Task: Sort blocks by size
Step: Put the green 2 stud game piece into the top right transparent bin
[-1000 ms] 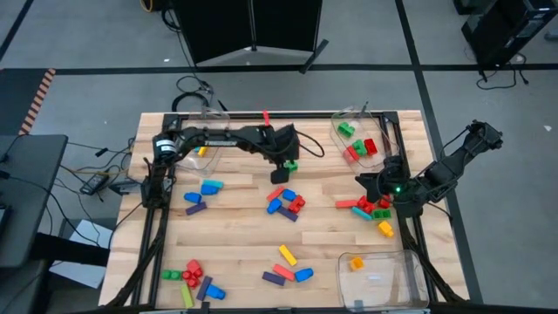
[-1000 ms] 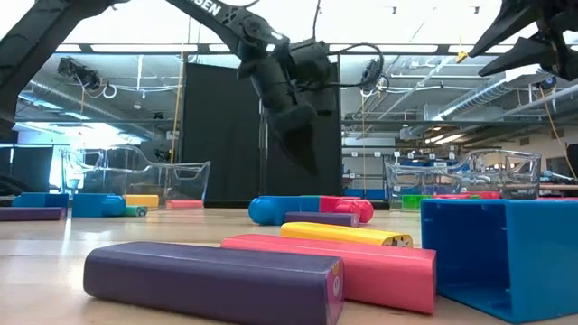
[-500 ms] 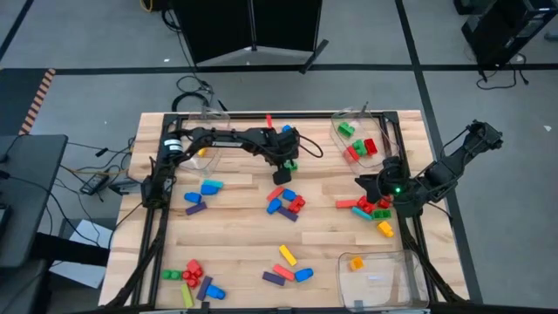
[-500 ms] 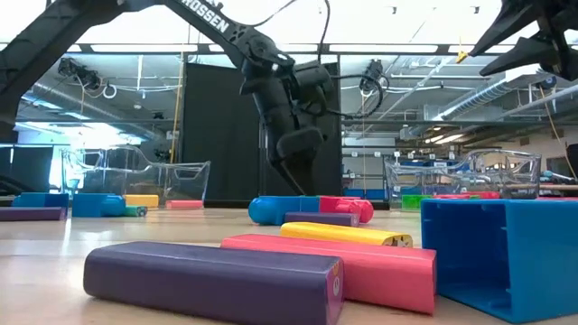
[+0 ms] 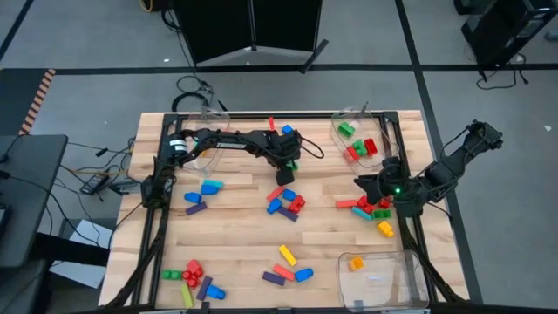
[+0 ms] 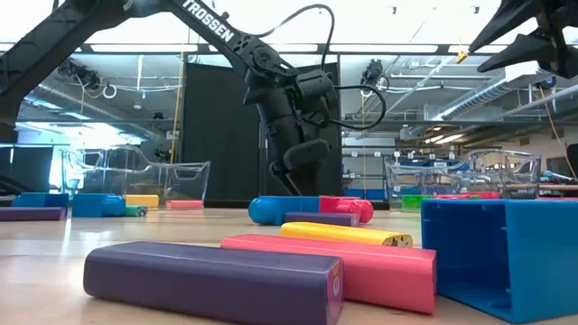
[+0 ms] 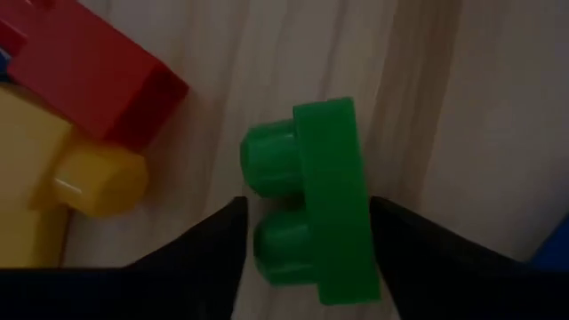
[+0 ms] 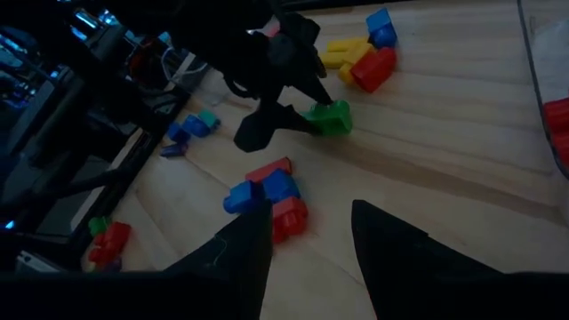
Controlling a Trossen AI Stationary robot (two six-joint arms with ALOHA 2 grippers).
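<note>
left gripper [image 7: 307,227] straddles green brick [image 7: 311,200], fingers spread either side; should pinch squarely across its flat sides before lifting.

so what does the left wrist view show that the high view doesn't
Only the left wrist view shows the green brick's two studs, and the left gripper's fingers on either side of it, with a red brick and a yellow brick beside. Only the high view shows the whole table, the clear bins and the right gripper waiting at the right edge. Both show the green brick on wood.
</note>
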